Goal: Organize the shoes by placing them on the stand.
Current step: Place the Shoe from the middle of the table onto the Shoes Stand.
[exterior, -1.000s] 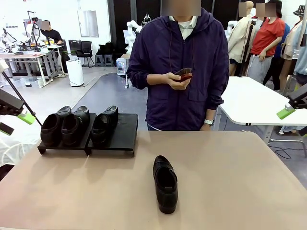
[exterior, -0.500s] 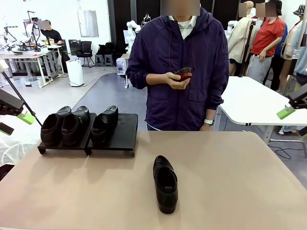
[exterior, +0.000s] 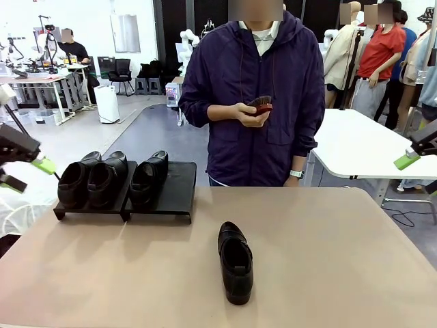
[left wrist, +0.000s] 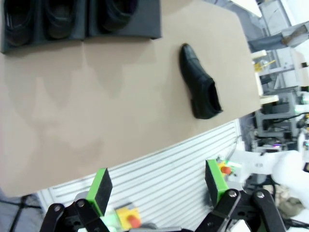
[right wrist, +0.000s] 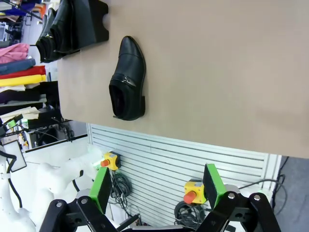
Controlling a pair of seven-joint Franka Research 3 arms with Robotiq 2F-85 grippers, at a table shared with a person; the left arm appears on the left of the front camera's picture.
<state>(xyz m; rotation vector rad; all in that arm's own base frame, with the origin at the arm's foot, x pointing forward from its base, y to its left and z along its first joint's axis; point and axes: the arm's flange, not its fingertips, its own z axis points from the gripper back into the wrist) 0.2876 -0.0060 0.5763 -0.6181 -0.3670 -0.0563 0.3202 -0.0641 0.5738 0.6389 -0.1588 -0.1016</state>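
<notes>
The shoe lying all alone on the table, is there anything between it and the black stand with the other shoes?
Nothing. In the front view, only bare table lies between the lone shoe and the stand.

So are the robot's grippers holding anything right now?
No. The left gripper and right gripper are both open and empty; the loose shoe lies untouched on the table.

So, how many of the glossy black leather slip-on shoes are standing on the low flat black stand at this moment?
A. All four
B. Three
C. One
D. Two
B. Three glossy black leather slip-on shoes stand on the low flat black stand, two on its left section and one on its right, while the fourth shoe lies alone on the tan table, apart from the stand.
</notes>
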